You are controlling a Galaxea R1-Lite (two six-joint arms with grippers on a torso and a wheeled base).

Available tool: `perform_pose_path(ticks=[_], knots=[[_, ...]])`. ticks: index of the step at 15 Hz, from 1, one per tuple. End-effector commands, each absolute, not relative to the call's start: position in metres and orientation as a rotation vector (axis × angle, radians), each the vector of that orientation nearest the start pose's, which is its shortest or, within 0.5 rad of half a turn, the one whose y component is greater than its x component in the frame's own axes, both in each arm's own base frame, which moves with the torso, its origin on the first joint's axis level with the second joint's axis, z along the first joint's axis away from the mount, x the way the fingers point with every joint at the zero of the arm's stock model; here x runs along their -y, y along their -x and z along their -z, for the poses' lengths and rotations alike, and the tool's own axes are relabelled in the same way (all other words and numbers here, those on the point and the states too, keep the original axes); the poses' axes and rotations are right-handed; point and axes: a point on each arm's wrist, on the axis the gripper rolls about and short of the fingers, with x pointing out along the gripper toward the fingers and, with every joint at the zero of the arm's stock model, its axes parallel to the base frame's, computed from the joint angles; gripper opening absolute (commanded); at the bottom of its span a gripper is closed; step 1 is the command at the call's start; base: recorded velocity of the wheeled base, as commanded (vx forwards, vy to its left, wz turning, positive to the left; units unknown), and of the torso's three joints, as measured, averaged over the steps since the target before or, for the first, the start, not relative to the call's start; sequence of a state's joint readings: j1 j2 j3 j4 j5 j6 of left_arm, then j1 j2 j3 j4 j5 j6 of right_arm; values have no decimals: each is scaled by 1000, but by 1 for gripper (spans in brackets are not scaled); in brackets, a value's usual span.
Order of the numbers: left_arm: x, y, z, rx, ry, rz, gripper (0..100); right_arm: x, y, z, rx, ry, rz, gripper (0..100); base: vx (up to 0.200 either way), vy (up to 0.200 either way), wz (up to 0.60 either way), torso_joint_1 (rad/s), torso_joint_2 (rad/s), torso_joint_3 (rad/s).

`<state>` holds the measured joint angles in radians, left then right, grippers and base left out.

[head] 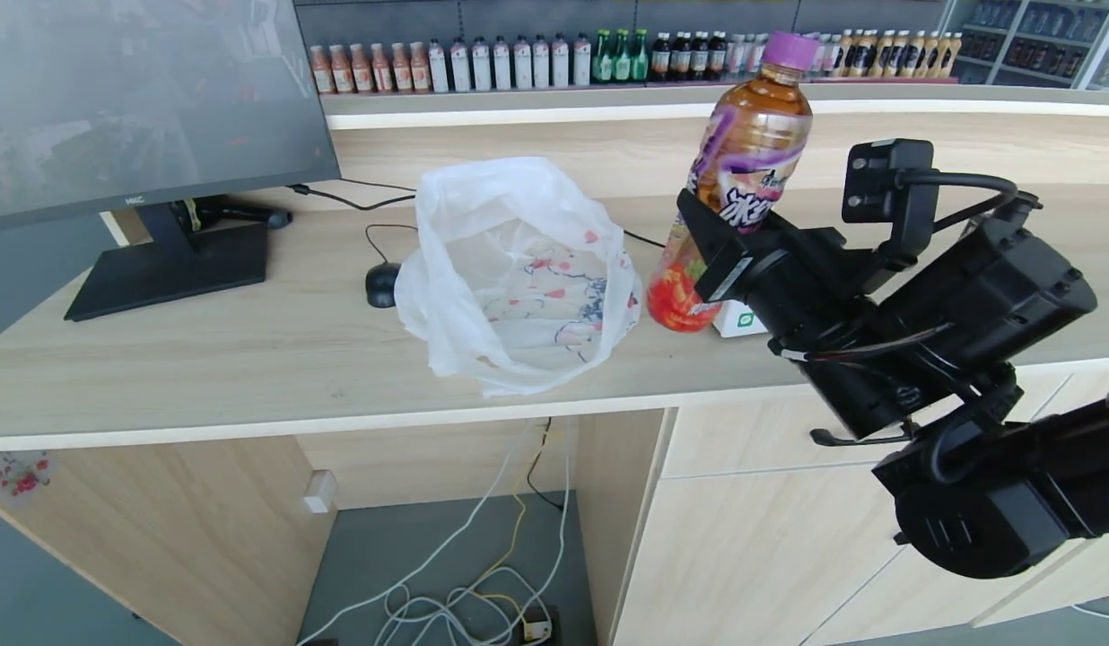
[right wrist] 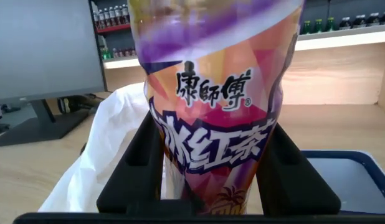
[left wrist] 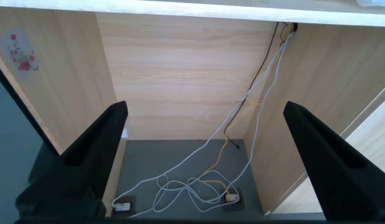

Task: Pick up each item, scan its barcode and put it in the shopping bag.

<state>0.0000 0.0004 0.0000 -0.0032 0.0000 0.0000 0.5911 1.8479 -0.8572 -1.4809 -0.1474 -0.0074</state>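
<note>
A tea bottle (head: 743, 170) with a purple cap and a purple and orange label is held tilted above the wooden counter (head: 249, 359). My right gripper (head: 720, 247) is shut on its middle, just to the right of the shopping bag. In the right wrist view the bottle (right wrist: 211, 124) stands between both black fingers (right wrist: 133, 168). The white plastic shopping bag (head: 519, 269) stands open-mouthed on the counter, and its edge (right wrist: 99, 155) lies behind the bottle. My left gripper (left wrist: 205, 115) is open and empty, down below the counter top, facing the recess with the cables.
A monitor (head: 142, 99) on a black stand is at the counter's back left, with a black mouse (head: 382, 284) beside the bag. A small white box (head: 741, 318) sits under the bottle. A blue-rimmed grey tray (right wrist: 348, 177) lies right of it. Shelves of bottles (head: 608, 58) line the back.
</note>
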Motion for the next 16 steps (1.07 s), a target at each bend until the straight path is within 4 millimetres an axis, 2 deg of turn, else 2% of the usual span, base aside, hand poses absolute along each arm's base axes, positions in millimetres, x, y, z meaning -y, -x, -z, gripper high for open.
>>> perform_pose_path(ticks=[1,4,11,16], knots=[[0,23,-76,3,0,0,100,-177,-270,-237,473,-175,-434,0,0,200,0,2,2,-7],[0,23,-76,3,-2,0,100,-172,-262,-242,486,-180,-434,0,0,200,0,-1,2,5],[0,23,-76,3,-3,0,100,-167,-254,-255,526,-193,-435,0,0,0,0,0,0,0],[0,23,-76,3,-5,0,100,-187,-280,-250,516,-183,-446,0,0,0,0,0,0,0]])
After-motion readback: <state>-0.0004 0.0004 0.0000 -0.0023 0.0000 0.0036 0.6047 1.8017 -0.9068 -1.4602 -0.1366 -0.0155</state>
